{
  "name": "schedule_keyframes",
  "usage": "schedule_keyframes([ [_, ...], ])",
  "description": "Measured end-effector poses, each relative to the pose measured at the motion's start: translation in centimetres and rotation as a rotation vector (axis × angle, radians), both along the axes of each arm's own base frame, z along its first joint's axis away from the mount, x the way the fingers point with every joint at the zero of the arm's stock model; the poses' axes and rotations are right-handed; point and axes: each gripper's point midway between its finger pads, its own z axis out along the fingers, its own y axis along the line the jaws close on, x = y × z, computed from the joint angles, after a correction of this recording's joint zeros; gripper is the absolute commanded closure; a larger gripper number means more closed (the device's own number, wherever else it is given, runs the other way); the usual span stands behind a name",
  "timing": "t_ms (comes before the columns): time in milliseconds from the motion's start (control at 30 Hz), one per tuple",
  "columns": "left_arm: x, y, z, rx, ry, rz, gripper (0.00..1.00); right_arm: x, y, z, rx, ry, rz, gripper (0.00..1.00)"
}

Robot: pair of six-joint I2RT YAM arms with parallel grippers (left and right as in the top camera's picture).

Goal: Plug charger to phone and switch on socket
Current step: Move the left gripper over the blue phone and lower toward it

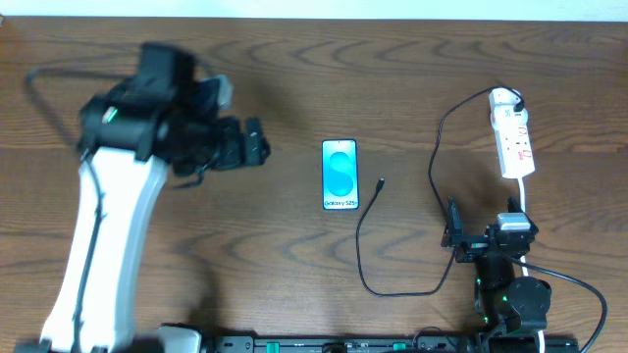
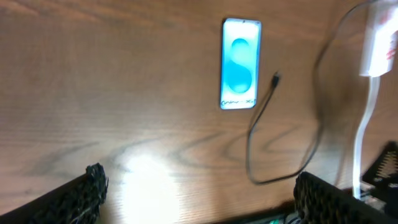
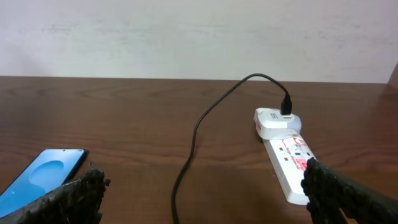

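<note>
Currently seeing phone point(image 1: 340, 175) lying flat mid-surface point(image 1: 294, 59), screen up and glowing light blue, "Galaxy S25+" text at near edge. Charger cable point(image 1: 365, 245) running from white adapter point(image 1: 505, 98) on far end of socket strip point(image 1: 514, 137), curving down past right gripper point(image 1: 453, 233), looping along near side, then climbing back toward phone. Connector tip point(image 1: 381, 182) lying just beside phone's right edge, apart from it, not plugged in. Socket strip sitting at far right, white with red markings, thick white cord point(image 1: 525, 196) trailing toward robot side. Switch position: not resolving, cannot tell. Left gripper point(image 1: 260, 142) hovering well left of phone, fingers point(image 2: 93, 186) spread wide, holding nothing. Right gripper sitting near cable's bend, between phone and thick white cord, fingers point(image 3: 336, 186) also spread apart, gripping nothing.
</note>
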Motion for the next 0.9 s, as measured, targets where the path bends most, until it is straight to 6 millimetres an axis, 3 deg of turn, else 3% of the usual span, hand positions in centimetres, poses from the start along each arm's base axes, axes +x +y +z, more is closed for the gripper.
schedule_keyframes([
  [133, 1.6, -1.7, -2.0, 0.139, 0.116, -0.034, 0.02, 0.0, 0.0, 0.0, 0.0, 0.0, 0.0, 0.01],
  [333, 5.8, -6.1, -4.4, 0.192, 0.039, -0.066, 0.02, 0.0, 0.0, 0.0, 0.0, 0.001, 0.0, 0.01],
  [533, 6.0, -9.1, -5.4, 0.174, 0.039, -0.085, 0.02, 0.0, 0.0, 0.0, 0.0, 0.0, 0.0, 0.01],
  [600, 5.8, -10.0, -7.0, 0.189, 0.081, -0.095, 0.02, 0.0, 0.0, 0.0, 0.0, 0.0, 0.0, 0.01],
  [733, 5.7, -11.5, -11.9, 0.238, 0.196, -0.103, 0.02, 0.0, 0.0, 0.0, 0.0, 0.001, 0.0, 0.01],
  [900, 6.2, -12.6, -16.0, 0.261, 0.265, -0.06, 0.02, 0.0, 0.0, 0.0, 0.0, 0.0, 0.0, 0.01],
])
